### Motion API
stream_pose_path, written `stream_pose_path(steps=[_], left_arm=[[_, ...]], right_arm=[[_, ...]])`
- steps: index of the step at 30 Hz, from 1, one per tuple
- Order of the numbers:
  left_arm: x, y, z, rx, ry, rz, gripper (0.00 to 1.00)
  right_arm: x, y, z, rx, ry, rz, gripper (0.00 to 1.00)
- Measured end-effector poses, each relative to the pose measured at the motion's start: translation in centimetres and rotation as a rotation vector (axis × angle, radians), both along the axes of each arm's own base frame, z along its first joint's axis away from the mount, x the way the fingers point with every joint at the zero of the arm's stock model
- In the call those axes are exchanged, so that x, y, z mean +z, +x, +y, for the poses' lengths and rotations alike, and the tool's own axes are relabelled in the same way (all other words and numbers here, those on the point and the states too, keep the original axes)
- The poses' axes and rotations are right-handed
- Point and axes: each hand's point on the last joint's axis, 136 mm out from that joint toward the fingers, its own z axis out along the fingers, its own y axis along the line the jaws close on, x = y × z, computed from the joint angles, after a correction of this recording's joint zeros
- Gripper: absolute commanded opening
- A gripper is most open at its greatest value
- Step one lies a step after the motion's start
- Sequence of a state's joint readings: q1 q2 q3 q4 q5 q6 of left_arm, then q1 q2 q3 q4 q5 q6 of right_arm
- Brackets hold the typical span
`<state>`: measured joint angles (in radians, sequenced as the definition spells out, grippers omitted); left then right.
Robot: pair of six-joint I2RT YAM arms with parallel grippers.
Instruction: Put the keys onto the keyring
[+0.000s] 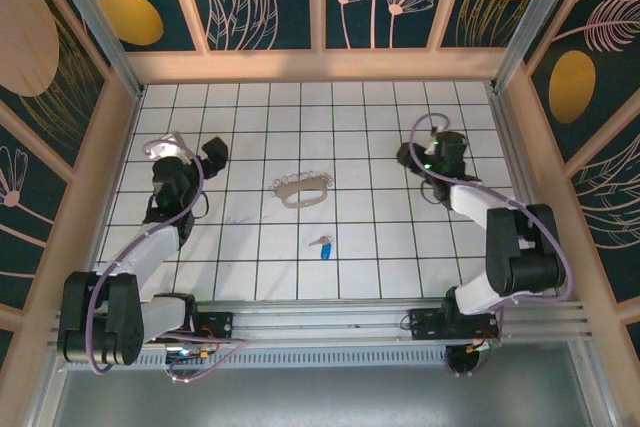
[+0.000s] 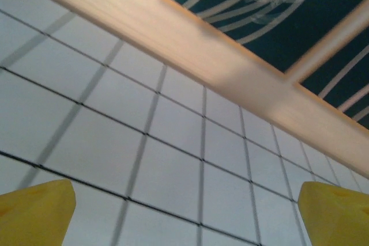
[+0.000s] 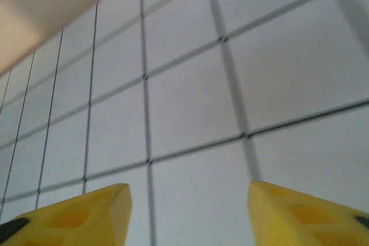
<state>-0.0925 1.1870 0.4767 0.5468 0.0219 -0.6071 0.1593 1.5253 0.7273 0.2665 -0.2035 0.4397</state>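
The keys (image 1: 324, 245), a small silver key with a bright blue head, lie flat on the white tiled floor near the middle front. The keyring (image 1: 302, 187), a pale oval loop with small jagged metal bits along its far edge, lies about two tiles behind it. My left gripper (image 1: 214, 153) hovers at the left, a few tiles from the keyring. In the left wrist view its yellow fingertips (image 2: 36, 214) stand wide apart over bare tiles. My right gripper (image 1: 412, 157) hovers at the right. Its yellow fingertips (image 3: 81, 217) stand apart with nothing between them.
A wooden frame (image 1: 320, 65) with dark patterned panels walls in the tiled floor on three sides. The left wrist view looks toward the wooden rail (image 2: 230, 56). A metal rail (image 1: 330, 319) carrying both arm bases runs along the near edge.
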Motion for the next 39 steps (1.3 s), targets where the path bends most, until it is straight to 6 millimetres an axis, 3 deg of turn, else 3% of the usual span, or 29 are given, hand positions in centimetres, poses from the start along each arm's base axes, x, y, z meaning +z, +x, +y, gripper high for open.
stream_pose_path(steps=[3, 6, 12, 15, 25, 39], left_arm=[[-0.9, -0.8, -3.3, -0.09, -0.049, 0.039, 0.99], [-2.2, -1.7, -5.2, -0.143, -0.089, 0.08, 0.99], [-4.3, -2.2, -7.3, -0.195, -0.125, 0.152, 0.99], [-5.0, -2.3, -7.8, -0.206, -0.128, 0.173, 0.99], [-5.1, -1.9, -8.8, -0.232, -0.135, 0.186, 0.99], [-5.5, -1.9, -10.4, -0.279, -0.135, 0.206, 0.99]], right_arm=[[-1.4, -1.5, 5.2, 0.152, -0.038, 0.041, 0.48], [-2.3, -2.6, 9.4, 0.279, -0.091, 0.051, 0.46], [-3.8, -2.6, 14.7, 0.427, -0.179, 0.054, 0.45], [-4.7, -1.9, 16.0, 0.449, -0.19, 0.063, 0.45], [-7.5, 0.1, 17.5, 0.452, -0.186, 0.11, 0.45], [-7.3, -0.2, 19.5, 0.459, -0.097, 0.117, 0.45]])
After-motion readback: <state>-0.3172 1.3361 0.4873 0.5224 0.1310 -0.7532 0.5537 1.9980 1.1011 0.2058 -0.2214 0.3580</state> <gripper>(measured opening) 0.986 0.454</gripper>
